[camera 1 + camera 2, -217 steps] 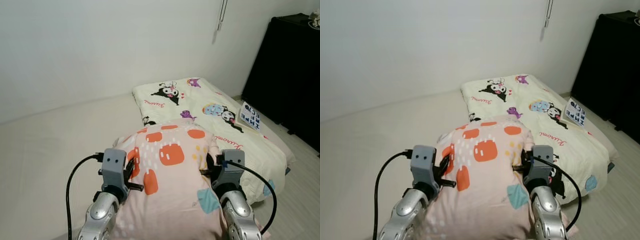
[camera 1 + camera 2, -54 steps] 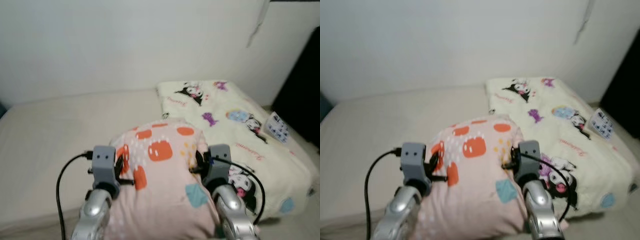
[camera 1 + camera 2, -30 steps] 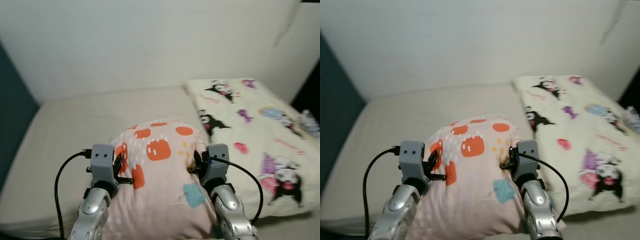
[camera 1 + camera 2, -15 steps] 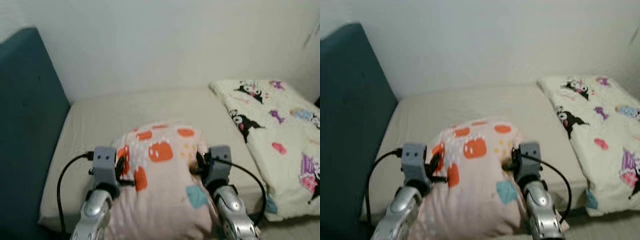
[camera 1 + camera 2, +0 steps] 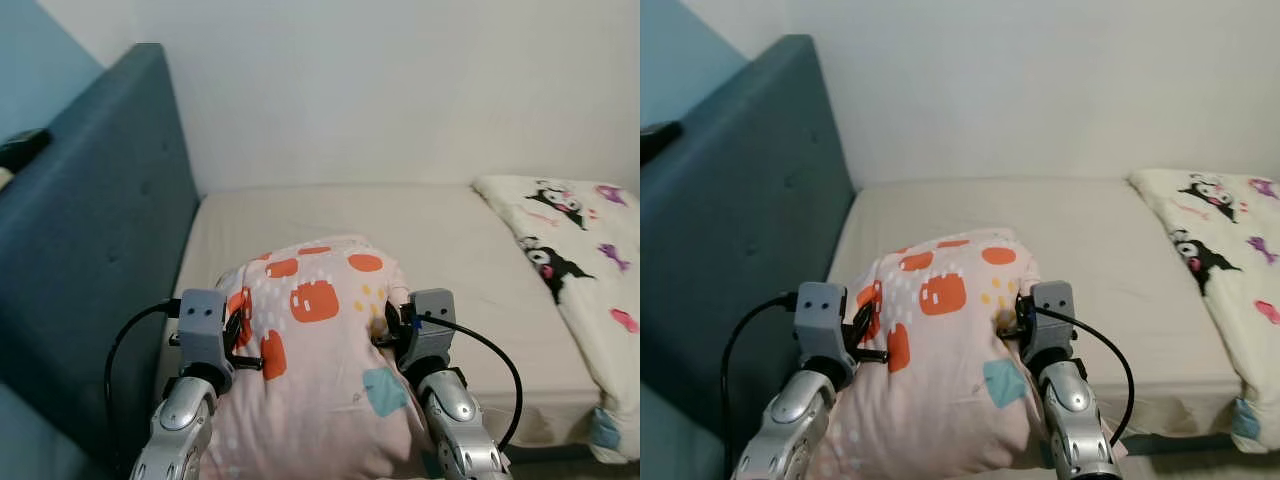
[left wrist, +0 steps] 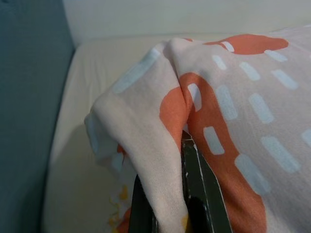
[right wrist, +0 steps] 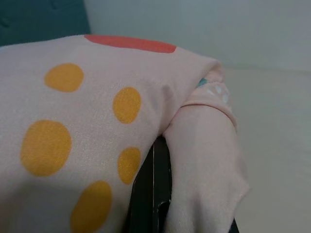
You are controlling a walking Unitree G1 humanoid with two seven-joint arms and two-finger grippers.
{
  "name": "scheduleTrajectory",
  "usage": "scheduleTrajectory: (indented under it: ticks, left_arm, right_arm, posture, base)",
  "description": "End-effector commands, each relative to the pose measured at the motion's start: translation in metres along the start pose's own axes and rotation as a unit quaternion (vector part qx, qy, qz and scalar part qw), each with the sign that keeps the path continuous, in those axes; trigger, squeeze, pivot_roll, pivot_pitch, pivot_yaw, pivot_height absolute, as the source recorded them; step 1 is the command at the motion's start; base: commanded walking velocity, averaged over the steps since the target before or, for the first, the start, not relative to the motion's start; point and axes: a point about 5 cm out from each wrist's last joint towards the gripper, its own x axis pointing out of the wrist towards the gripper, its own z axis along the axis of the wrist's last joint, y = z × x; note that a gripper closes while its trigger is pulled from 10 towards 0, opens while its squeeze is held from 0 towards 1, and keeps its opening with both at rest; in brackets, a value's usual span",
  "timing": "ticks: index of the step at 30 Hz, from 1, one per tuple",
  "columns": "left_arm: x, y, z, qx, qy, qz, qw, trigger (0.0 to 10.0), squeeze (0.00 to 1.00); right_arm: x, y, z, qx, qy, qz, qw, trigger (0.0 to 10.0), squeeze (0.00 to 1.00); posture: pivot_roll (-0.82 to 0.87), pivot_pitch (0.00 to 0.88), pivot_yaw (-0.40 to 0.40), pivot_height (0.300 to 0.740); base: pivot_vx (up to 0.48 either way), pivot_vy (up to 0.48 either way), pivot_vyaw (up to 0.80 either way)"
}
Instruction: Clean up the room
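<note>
A pink pillow [image 5: 315, 350] with orange, yellow and teal patches hangs in front of me, held up between both arms over the near edge of a beige mattress [image 5: 400, 215]. My left gripper [image 5: 243, 337] is shut on the pillow's left side. In the left wrist view its black fingers [image 6: 197, 194] pinch a fold of the pillowcase [image 6: 160, 126]. My right gripper [image 5: 386, 327] is shut on the pillow's right side. The right wrist view has one black finger [image 7: 153, 194] pressed into the fabric [image 7: 73, 121].
A tall teal headboard [image 5: 90, 250] stands at the left end of the bed, with a dark object [image 5: 22, 148] on its top edge. A cream cartoon-print blanket [image 5: 585, 250] covers the bed's right part. A white wall runs behind.
The camera has swung left: the headboard has come further into view and the blanket has slid toward the right edge. Both grippers still hold the pillow as before.
</note>
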Motion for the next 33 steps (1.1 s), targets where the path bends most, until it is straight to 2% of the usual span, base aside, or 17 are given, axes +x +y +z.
scheduleTrajectory:
  ticks: [1, 3, 8, 17, 21, 26, 33]
  left_arm:
    - [0.0007, -0.0100, 0.0078, -0.002, -0.020, -0.019, 1.000, 10.0, 0.00]
    - [0.0010, -0.0102, 0.0079, -0.002, -0.021, -0.018, 1.000, 10.0, 0.00]
    - [0.0013, -0.0119, 0.0070, -0.009, -0.021, -0.019, 1.000, 10.0, 0.00]
    - [0.0012, -0.0132, 0.0063, 0.002, -0.021, -0.021, 1.000, 10.0, 0.00]
    - [0.0019, -0.0130, 0.0069, 0.005, -0.023, -0.020, 1.000, 10.0, 0.00]
    - [0.0023, -0.0133, 0.0071, 0.011, -0.024, -0.020, 0.999, 10.0, 0.00]
    - [0.0030, -0.0137, 0.0072, 0.006, -0.024, -0.021, 0.999, 10.0, 0.00]
  right_arm:
    - [0.0009, 0.0005, 0.0075, -0.003, -0.024, 0.002, 1.000, 10.0, 0.00]
    - [0.0008, 0.0004, 0.0073, -0.003, -0.024, 0.002, 1.000, 10.0, 0.00]
    - [0.0011, 0.0002, 0.0074, -0.003, -0.024, 0.002, 1.000, 10.0, 0.00]
    - [0.0022, 0.0000, 0.0078, 0.002, -0.024, -0.001, 1.000, 10.0, 0.00]
    - [0.0030, -0.0009, 0.0092, -0.014, -0.025, 0.000, 1.000, 10.0, 0.00]
    - [0.0038, -0.0023, 0.0102, -0.027, -0.025, -0.004, 0.999, 10.0, 0.00]
    - [0.0045, -0.0029, 0.0109, -0.023, -0.027, -0.006, 0.999, 10.0, 0.00]
  posture:
    - [0.00, 0.085, -0.015, 0.740]
    - [0.00, 0.087, -0.014, 0.740]
    - [0.00, 0.086, -0.014, 0.740]
    - [0.00, 0.085, -0.013, 0.740]
    - [0.00, 0.086, -0.012, 0.740]
    - [0.00, 0.087, -0.012, 0.740]
    - [-0.01, 0.087, -0.010, 0.740]
  base:
    - [0.000, -0.480, 0.00]
    - [0.000, -0.480, 0.00]
    - [0.000, 0.000, 0.00]
    - [0.000, 0.000, 0.00]
    - [0.000, 0.000, 0.00]
    - [0.000, 0.000, 0.80]
    - [0.000, 0.000, 0.80]
